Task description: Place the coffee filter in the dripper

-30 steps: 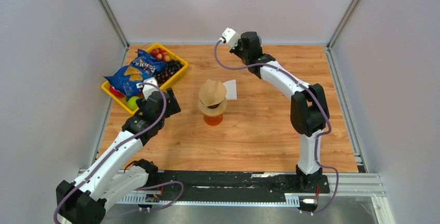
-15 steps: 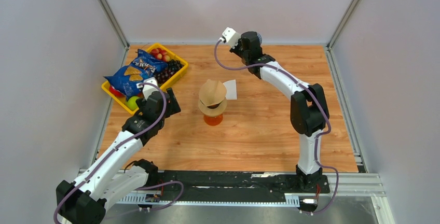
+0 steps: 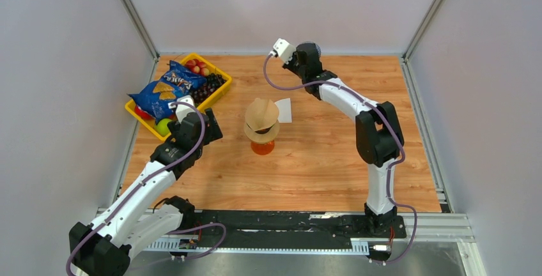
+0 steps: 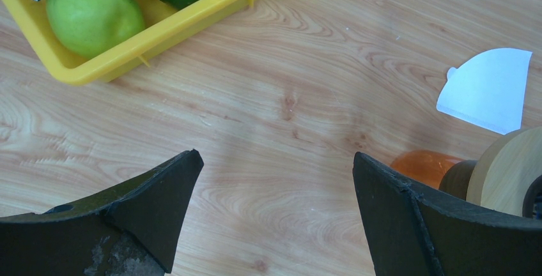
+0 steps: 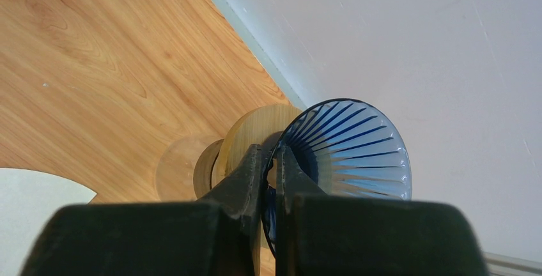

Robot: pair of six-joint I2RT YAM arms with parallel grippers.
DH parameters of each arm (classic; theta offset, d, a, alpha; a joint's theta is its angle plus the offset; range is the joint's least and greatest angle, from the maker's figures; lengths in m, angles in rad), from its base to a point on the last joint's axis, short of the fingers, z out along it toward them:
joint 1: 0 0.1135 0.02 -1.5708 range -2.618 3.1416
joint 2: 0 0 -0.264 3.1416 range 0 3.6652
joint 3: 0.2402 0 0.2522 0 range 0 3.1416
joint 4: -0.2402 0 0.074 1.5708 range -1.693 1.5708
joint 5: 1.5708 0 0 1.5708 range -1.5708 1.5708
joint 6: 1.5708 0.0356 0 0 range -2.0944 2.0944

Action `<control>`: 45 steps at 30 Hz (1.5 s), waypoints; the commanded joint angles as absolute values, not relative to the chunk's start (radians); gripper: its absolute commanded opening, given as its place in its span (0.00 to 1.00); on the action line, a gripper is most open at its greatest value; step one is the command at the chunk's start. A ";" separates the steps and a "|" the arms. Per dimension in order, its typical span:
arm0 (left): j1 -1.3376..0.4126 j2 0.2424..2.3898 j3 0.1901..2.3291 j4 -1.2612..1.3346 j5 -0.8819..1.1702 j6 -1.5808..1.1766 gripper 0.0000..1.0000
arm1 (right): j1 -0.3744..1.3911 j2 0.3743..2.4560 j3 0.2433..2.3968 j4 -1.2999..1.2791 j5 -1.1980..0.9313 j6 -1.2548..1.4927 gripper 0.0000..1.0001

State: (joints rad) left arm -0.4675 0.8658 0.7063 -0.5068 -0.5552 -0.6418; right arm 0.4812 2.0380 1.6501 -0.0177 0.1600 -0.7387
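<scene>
Reaching far, right hand [image 5: 273, 158] pinching dripper [image 5: 358, 151] rim, left hand [image 4: 275, 183] spread

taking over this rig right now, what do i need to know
Left end effector: open, empty, well above the table near the yellow tray.
Right end effector: shut on the rim of the blue dripper, near the back wall.
White coffee filter: flat on the table, behind the orange dripper at centre, untouched.
Done: dripper grasped. Left: pick up the filter and seat it in the dripper.
</scene>
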 commanded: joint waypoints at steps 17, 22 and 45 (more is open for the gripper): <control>-0.462 0.842 0.738 -0.512 -0.559 -0.638 1.00 | 0.407 2.147 1.701 -0.509 -0.164 -0.630 0.00; -0.461 0.842 0.738 -0.512 -0.559 -0.638 1.00 | 0.405 2.181 1.707 -0.555 -0.192 -0.628 0.00; -0.462 0.831 0.737 -0.521 -0.581 -0.641 1.00 | 0.397 2.299 1.725 -0.803 -0.297 -0.616 0.00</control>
